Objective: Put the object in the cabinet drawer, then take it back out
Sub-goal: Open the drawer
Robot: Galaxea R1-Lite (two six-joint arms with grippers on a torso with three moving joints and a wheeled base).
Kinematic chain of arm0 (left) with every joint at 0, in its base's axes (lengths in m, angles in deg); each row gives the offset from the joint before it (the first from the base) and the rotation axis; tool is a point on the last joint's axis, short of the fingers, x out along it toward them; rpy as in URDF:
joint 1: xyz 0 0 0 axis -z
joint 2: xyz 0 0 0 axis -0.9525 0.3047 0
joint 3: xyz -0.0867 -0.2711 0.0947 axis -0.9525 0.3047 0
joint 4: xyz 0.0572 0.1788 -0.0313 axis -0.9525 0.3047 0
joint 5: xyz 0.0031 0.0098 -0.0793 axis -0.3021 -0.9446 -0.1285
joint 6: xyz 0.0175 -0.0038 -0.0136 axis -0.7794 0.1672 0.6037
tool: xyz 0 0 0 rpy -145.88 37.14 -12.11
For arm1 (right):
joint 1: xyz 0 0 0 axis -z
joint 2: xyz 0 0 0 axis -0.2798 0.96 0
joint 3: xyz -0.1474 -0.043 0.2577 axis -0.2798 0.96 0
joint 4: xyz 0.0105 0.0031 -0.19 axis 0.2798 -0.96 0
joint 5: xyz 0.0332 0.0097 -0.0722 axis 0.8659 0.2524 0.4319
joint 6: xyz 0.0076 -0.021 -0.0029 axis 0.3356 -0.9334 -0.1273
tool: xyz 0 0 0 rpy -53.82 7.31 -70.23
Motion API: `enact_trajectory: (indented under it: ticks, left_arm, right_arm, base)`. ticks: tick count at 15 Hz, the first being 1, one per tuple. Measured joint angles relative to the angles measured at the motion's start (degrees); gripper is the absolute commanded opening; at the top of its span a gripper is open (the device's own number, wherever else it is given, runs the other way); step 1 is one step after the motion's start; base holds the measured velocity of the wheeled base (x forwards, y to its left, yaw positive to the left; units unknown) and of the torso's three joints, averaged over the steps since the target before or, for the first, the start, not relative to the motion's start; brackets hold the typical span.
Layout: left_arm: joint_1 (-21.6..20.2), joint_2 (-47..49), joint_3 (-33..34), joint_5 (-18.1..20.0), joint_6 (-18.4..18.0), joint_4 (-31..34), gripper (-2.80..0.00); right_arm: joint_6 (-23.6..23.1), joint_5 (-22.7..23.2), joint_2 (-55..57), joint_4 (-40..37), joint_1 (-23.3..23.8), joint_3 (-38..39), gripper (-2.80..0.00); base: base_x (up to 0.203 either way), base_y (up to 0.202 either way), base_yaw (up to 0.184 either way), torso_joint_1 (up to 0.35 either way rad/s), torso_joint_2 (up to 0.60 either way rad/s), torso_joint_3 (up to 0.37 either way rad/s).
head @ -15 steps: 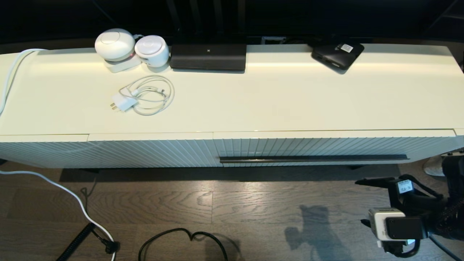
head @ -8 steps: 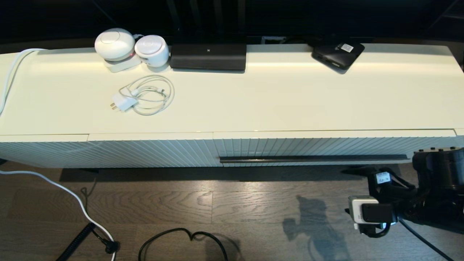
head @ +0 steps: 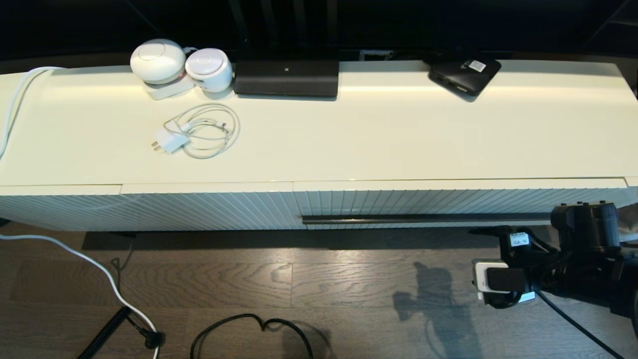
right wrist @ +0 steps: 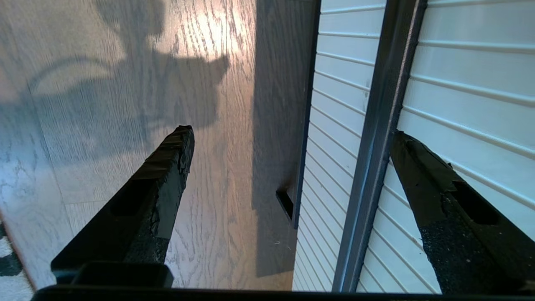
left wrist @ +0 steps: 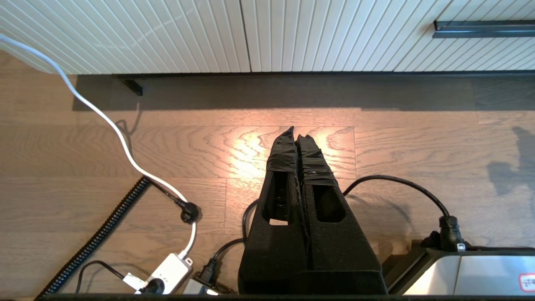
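Observation:
The cabinet drawer (head: 448, 202) is closed; its ribbed cream front carries a long dark handle bar (head: 428, 218). No umbrella shows in any view. My right gripper (head: 491, 239) hangs low in front of the cabinet by the handle bar's right end, pointing nearly straight down. In the right wrist view this gripper (right wrist: 291, 133) is open, and the handle bar (right wrist: 384, 104) runs between its fingers, close to one fingertip (right wrist: 403, 144). My left gripper (left wrist: 297, 133) is shut and empty above the wooden floor, parked outside the head view.
On the cabinet top sit a flat black box with a white label (head: 464, 75), a black device (head: 286, 77), two white round devices (head: 158, 61) and a white charger with coiled cable (head: 199, 132). A ribbed panel without a handle (head: 199, 209) lies left. Cables (head: 249, 324) trail on the floor.
My right arm has come down and moved left toward the cabinet front, bringing its gripper to the right end of the handle bar.

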State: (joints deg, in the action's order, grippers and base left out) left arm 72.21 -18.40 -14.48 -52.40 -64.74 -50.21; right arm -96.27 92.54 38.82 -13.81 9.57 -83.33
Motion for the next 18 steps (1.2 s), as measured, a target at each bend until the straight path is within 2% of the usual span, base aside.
enact_trajectory:
  ticks: [6,18]
  left_arm:
    - [-0.02,0.00,-0.02,-0.01,-0.01,0.01,-2.80]
    - [0.02,0.00,0.00,-0.01,0.00,0.01,-2.80]
  right_arm:
    - [0.39,0.39,5.68,6.67,-0.22,-2.62,0.00]
    - [1.56,0.79,14.23,11.36,-0.32,-8.19,0.00]
  base:
    - [0.000,0.000,0.000,0.000,0.00,0.000]
    - [0.000,0.000,0.000,0.000,0.00,0.000]
